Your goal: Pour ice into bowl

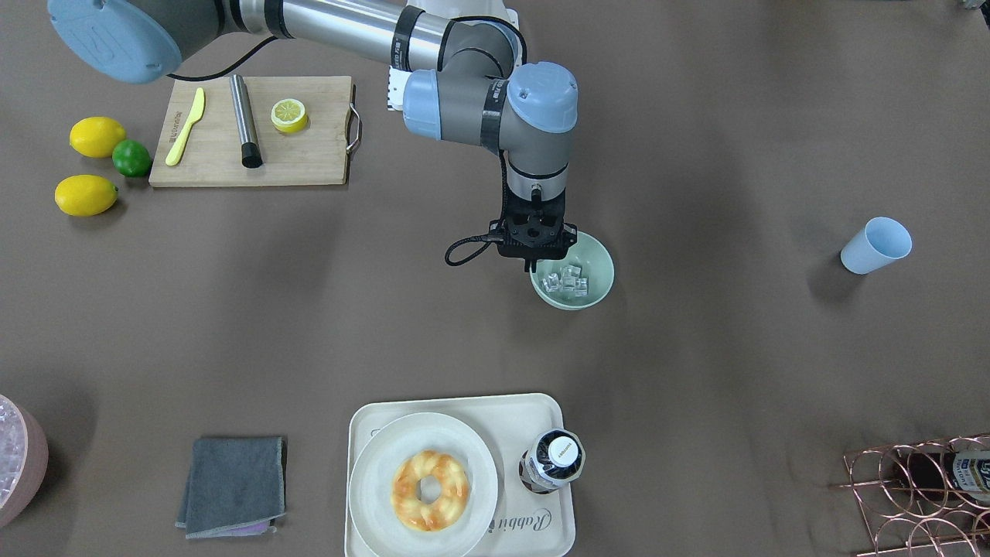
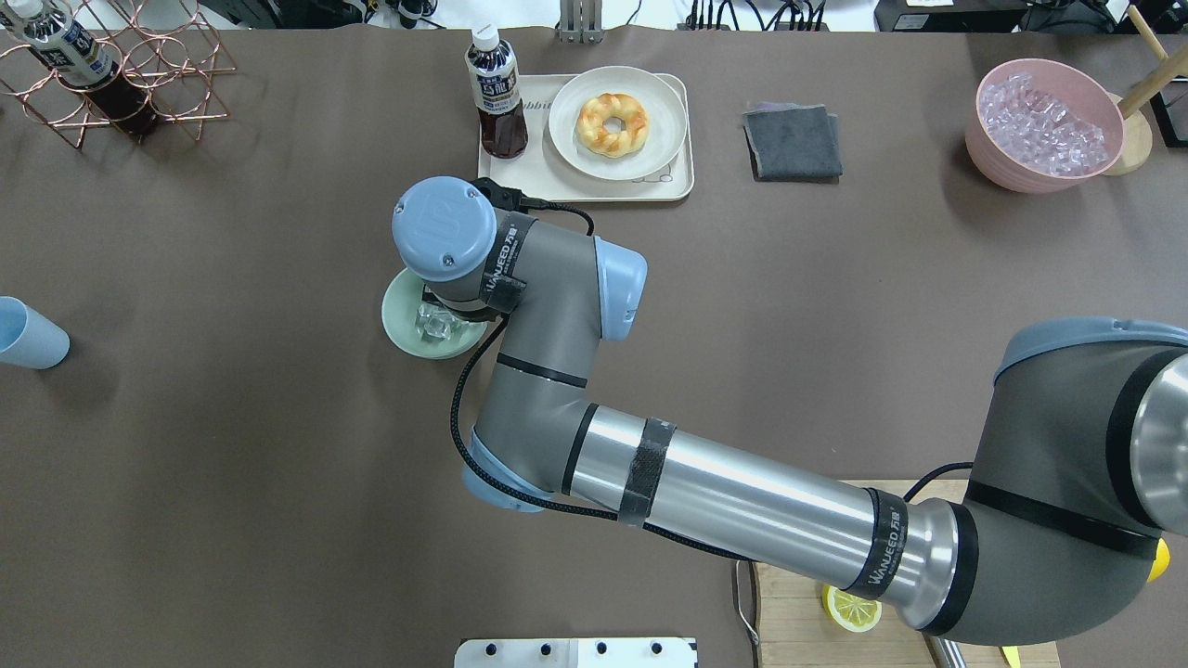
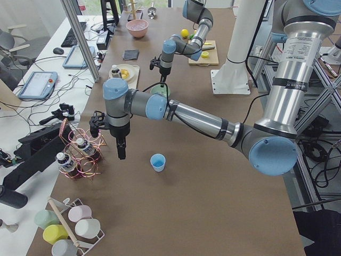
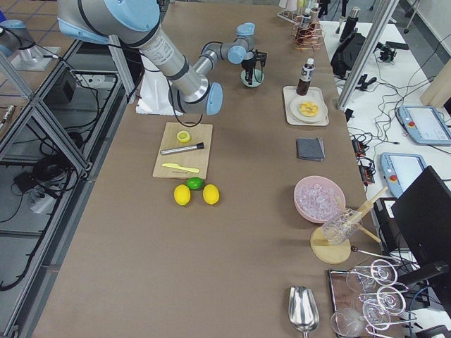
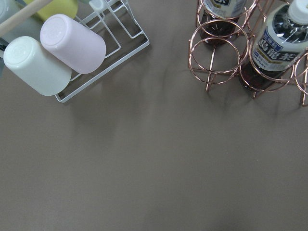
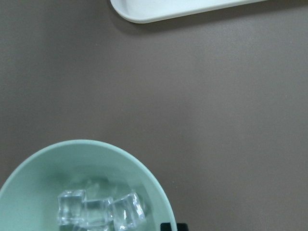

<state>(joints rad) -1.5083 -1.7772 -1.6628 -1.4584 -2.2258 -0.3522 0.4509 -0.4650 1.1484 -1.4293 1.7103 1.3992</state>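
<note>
Plainly, ice (image 1: 564,281) lies in the bowl (image 1: 602,264) on the brown table (image 1: 696,356); left tool (image 3: 121,154), right tool (image 1: 535,251): cannot tell.

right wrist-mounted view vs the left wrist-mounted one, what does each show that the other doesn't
Only the right wrist-mounted view: the mint-green bowl with the ice cubes in it, and an edge of the pale tray.
Only the left wrist-mounted view: a copper wire rack holding dark bottles, and a white wire rack with a pink cup and a white cup lying on it.
Both: bare brown table.
</note>
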